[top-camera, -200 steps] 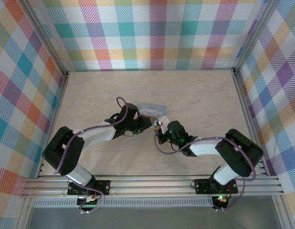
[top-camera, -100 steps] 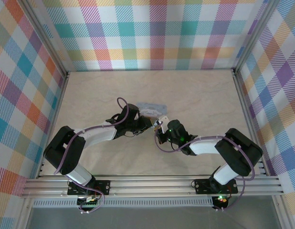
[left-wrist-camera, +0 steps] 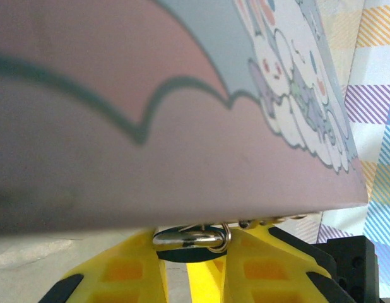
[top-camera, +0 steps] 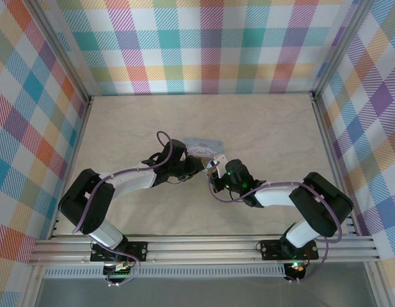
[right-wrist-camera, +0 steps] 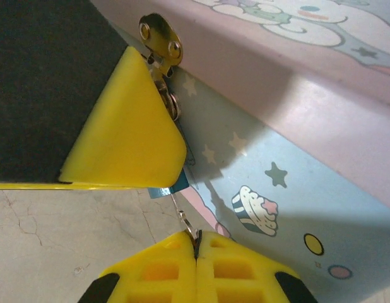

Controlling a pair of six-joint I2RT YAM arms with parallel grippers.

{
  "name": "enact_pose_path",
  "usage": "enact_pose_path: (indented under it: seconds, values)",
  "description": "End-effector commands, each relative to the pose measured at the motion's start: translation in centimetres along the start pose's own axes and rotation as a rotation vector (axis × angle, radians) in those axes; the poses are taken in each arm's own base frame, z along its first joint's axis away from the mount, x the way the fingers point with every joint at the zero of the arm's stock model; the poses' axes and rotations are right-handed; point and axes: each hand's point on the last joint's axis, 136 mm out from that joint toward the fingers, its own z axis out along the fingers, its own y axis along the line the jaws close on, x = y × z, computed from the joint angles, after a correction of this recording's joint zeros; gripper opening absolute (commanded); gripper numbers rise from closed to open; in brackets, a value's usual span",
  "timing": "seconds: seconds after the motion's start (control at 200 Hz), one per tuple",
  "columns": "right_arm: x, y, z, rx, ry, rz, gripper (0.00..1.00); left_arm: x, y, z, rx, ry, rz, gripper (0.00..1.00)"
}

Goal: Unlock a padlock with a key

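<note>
Padlock (left-wrist-camera: 192, 238), tiny dark-bluish body with silvery loop, seems light, rigid, slippery; left tool (left-wrist-camera: 194, 251) clamps its body, right tool (right-wrist-camera: 195, 243) pinches thin silvery key (right-wrist-camera: 189, 227).

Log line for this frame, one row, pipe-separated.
left tool: shut on padlock, beside tin | right tool: shut on key, close to padlock | unlock: cannot tell

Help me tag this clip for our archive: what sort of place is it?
Likely a robot lab test booth: plaid panels wall in a pale tabletop, and the left arm and right arm are bolted to a metal rail at its near edge.
</note>
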Motion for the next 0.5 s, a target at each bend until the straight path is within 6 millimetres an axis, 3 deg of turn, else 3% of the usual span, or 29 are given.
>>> enact_pose_path:
  seconds: [0.0,0.195,0.495]
  values:
    - [-9.9,1.5,-1.9,-0.049,-0.307,-0.042,0.00,5.9,-0.5,0.4,0.028,0.221,0.031,0.14]
    - [-9.6,2.5,-1.3,-0.104,-0.285,-0.043,0.00,5.8,-0.9,0.6,0.044,0.221,0.026,0.14]
    - [-11.4,2.7,-1.0,-0.110,-0.338,-0.060,0.00,5.9,-1.1,0.5,0.045,0.227,0.028,0.14]
